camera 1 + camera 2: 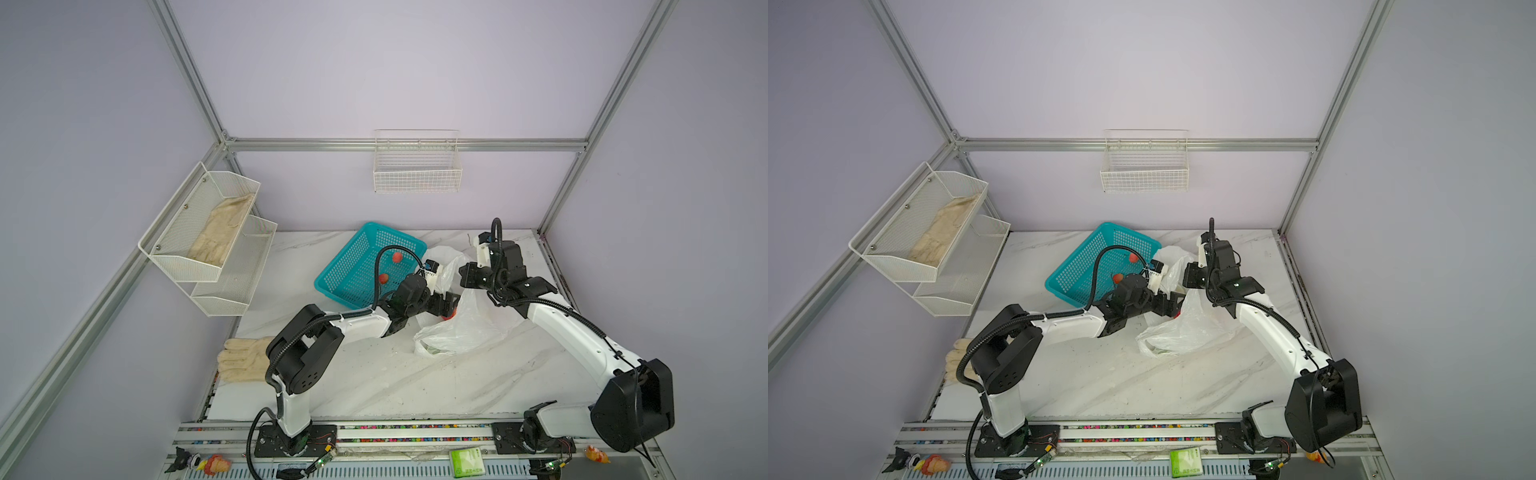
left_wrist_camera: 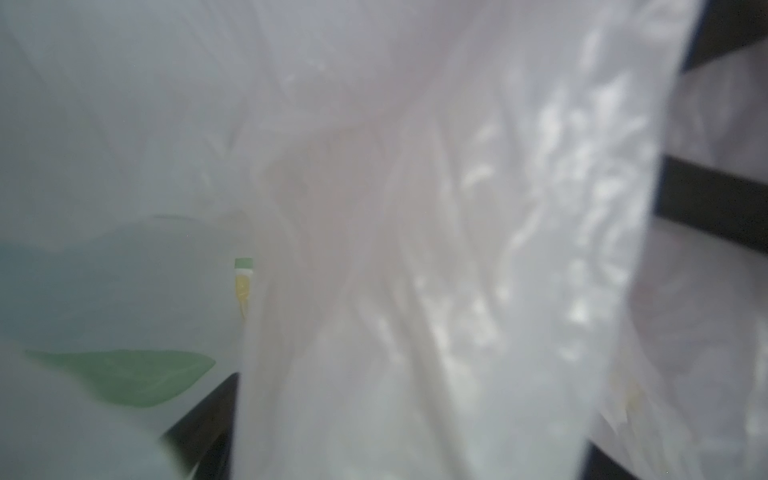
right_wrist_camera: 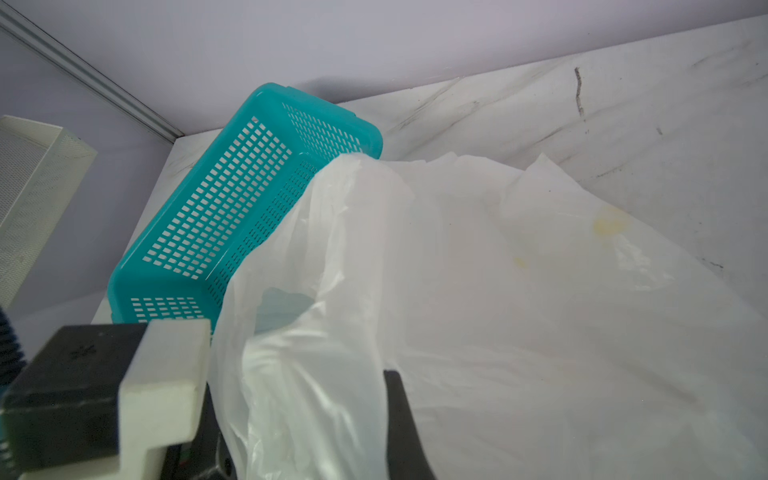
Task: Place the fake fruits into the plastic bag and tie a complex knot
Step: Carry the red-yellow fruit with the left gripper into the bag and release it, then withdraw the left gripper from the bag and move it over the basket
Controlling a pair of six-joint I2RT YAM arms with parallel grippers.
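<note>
The plastic bag [image 1: 465, 332] lies crumpled right of centre on the bench [image 1: 374, 374] in both top views. Its mouth is lifted toward the teal basket [image 1: 353, 266], which sits just behind it to the left. The right claw [image 1: 463, 276] is closed and pinches the bag's raised rim, holding the mouth up. The left claw [image 1: 453, 303] sits at that mouth; its jaws look spread with nothing between them, though bag film blurs the left wrist view. A first strawberry [image 1: 448, 316] shows red right under the left claw, at the opening or just inside it; I cannot tell which. A second strawberry [image 1: 397, 257] and a third strawberry [image 1: 383, 279] lie in the basket. That makes three fruits in sight, and any deeper in the bag are hidden by its folds. I judge the filling to be partway done: at least two fruits are left to fetch, and the knot has not begun, since the mouth stands open. Counted: one bag, one basket, three visible strawberries and two gloves. One glove [image 1: 245, 357] lies at the bench's left edge. The other glove [image 1: 220, 232] is in the white rack [image 1: 166, 249] at upper left. One wire basket [image 1: 417, 178] hangs on the back wall.
</note>
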